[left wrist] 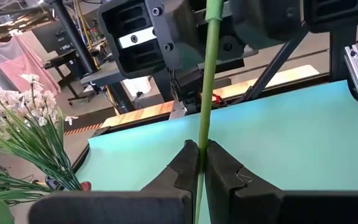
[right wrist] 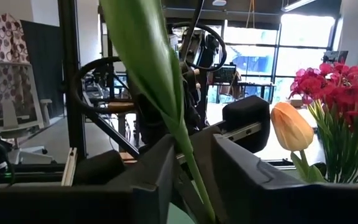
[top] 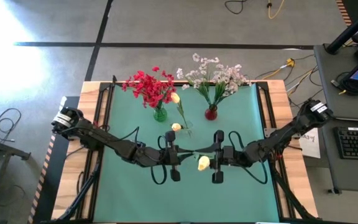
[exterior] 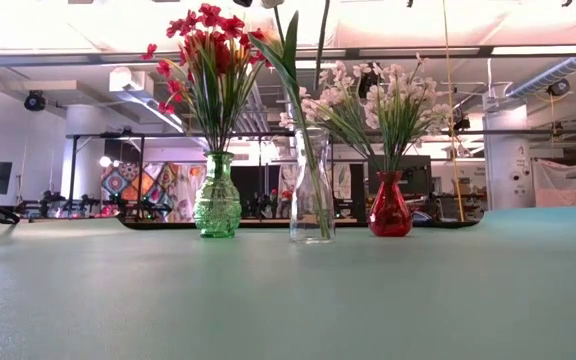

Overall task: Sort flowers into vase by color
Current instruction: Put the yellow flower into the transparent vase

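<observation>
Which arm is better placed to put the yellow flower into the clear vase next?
Probably the right: its tool is closing on the stem, while the left tool is about to let go of it. Clear vase stands nearby.

Grey concrete floor (top: 185, 25) crossed by dark tape lines (top: 166, 45), loose cables (top: 8, 121) at the sides. Side desk with keyboard (top: 357, 142) to the right. Bright windows (right wrist: 303, 43), ceiling ducts (exterior: 558, 72), patterned hanging (exterior: 128, 182) on far wall.

three vases (top: 185, 118) line the mat's far side; near side open.
</observation>
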Robot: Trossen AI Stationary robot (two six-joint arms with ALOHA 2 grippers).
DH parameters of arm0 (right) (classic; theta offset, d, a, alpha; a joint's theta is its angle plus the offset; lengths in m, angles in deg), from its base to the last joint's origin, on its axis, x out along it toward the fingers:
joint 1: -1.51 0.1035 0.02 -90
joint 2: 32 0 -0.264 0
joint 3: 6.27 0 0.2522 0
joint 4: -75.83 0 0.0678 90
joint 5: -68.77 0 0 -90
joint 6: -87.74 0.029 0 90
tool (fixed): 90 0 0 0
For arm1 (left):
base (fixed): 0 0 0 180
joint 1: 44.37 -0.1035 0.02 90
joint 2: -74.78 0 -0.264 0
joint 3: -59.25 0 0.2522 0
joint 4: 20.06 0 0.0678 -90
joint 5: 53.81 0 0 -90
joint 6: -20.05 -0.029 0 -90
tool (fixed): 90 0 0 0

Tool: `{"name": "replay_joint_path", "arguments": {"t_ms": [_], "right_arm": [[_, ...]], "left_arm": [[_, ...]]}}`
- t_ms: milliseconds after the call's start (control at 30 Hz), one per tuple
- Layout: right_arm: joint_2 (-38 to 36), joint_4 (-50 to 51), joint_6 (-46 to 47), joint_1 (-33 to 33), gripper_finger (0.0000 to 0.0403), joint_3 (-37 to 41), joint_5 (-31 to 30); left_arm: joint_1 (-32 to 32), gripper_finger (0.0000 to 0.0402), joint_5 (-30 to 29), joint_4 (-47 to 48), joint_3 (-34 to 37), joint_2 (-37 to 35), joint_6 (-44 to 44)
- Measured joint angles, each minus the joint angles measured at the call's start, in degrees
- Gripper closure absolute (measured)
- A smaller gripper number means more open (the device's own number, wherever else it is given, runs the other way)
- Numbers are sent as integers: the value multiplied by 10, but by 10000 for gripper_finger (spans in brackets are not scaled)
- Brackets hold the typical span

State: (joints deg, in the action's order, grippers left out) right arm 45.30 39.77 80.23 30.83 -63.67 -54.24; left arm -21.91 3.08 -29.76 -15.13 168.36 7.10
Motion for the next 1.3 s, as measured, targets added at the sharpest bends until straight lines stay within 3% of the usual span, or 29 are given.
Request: {"name": "replay_joint_path", "arguments": {"t_ms": [333,567,700,833,1033,1200,1300], "right_arm": [[0,2,-26,0,387,0,4],[0,1,-30,0,389,0,4],[-7,3,-30,-1,390,0,-18],[-24,4,-43,-14,390,0,-56],[-66,42,-39,-79,390,0,-64],[-83,80,-13,-145,390,0,-50],[-83,80,6,-175,390,0,-10]], "left_arm": [[0,401,2,0,-1,0,0],[4,382,2,-4,-1,0,16],[9,338,15,31,-1,-18,32],[14,286,16,126,-1,-56,66],[30,240,27,250,-1,-129,111],[53,235,26,291,-1,-186,122],[69,235,27,295,-1,-215,121]]}}
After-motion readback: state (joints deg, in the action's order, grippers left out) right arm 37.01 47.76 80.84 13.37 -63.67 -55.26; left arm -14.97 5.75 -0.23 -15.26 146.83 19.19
